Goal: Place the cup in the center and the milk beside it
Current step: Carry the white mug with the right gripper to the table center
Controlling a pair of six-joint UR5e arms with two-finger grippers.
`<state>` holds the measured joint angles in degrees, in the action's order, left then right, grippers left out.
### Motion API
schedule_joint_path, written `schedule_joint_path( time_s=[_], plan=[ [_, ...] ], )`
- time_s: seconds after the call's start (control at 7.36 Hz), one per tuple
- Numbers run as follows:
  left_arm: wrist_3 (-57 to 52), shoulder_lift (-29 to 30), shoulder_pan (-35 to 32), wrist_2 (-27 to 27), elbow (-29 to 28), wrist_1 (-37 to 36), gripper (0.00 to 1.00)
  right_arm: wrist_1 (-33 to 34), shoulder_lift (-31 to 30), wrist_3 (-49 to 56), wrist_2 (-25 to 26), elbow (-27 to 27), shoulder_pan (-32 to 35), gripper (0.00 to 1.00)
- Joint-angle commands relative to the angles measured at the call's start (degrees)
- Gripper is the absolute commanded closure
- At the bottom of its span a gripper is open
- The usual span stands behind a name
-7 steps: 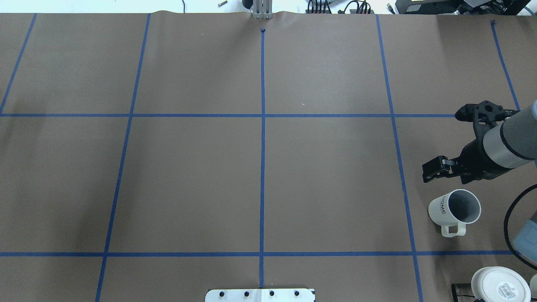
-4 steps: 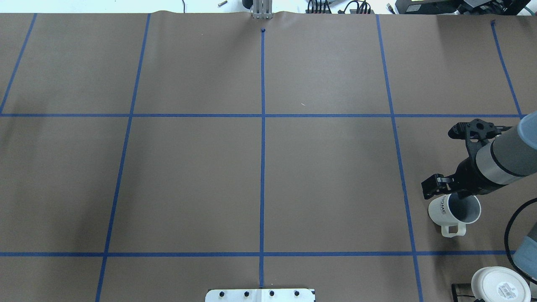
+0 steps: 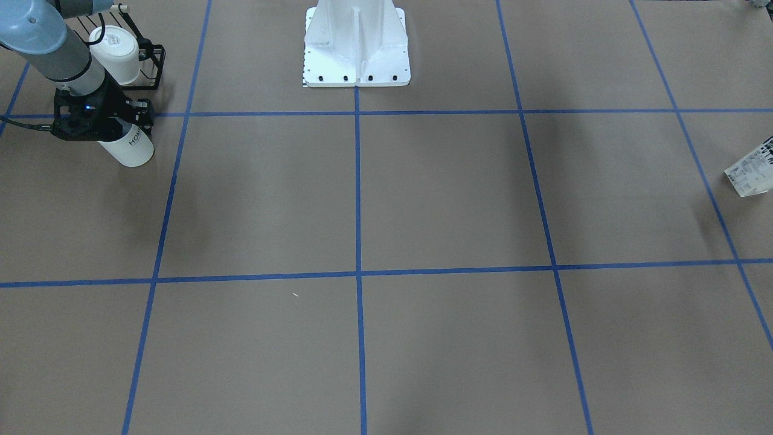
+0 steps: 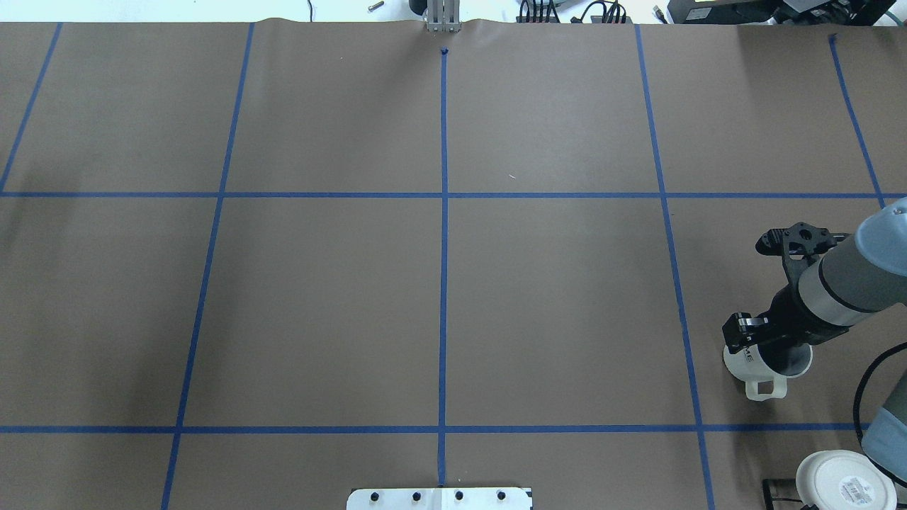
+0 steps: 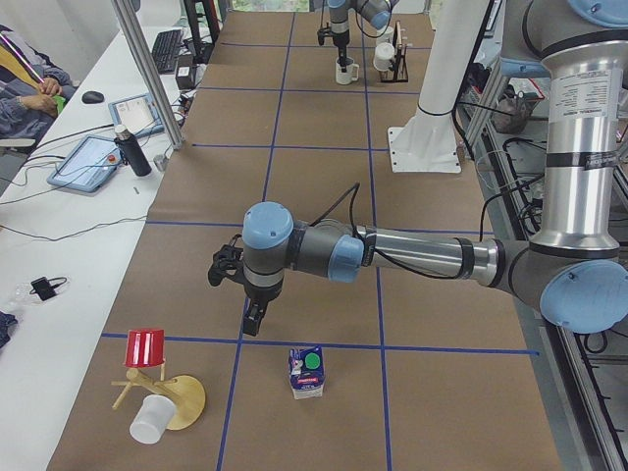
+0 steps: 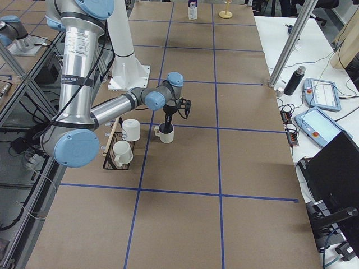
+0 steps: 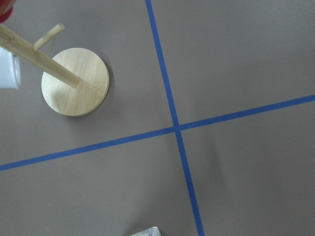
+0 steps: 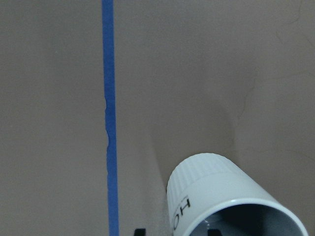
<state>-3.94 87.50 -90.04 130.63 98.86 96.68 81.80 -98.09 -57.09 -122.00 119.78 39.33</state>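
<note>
The cup (image 4: 742, 360) is a white mug with "HOME" lettering, standing upright at the table's right side with its handle toward the robot. It also shows in the front view (image 3: 134, 149) and the right wrist view (image 8: 211, 189). My right gripper (image 4: 755, 343) is low over it and open, one finger outside the wall and one inside the mug. The milk (image 5: 306, 371) stands upright far to the left; part of it shows in the front view (image 3: 750, 173). My left gripper (image 5: 253, 320) hovers beside the milk, seen only from the side, so I cannot tell whether it is open or shut.
A black wire rack holds an upturned white mug (image 4: 843, 482) near the robot's right side, close to the cup. A wooden mug tree (image 5: 162, 392) with a red cup (image 5: 145, 347) stands left of the milk. The robot's base plate (image 4: 439, 498) sits at the near middle edge.
My right gripper has moved toward the robot and down, from beside the cup onto its rim. The cup has not moved.
</note>
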Motion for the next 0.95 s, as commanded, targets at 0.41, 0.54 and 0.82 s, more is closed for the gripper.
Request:
schedule_joint_path(
  time_s=[0.41, 0.54, 0.82],
  plan=[
    [4.37, 0.13, 0.04, 0.07, 0.55, 0.09, 0.01, 1.34, 9.70, -3.26, 0.01, 0.64, -0.31, 1.00],
    [4.38, 0.13, 0.04, 0.07, 0.55, 0.09, 0.01, 4.04, 18.11, -5.29, 0.53, -2.59, -0.40, 1.00],
    [4.38, 0.04, 0.04, -0.02, 0.37, 0.35, 0.01, 8.11, 39.71, -10.73, 5.44, -17.40, -0.05, 1.00]
  ],
)
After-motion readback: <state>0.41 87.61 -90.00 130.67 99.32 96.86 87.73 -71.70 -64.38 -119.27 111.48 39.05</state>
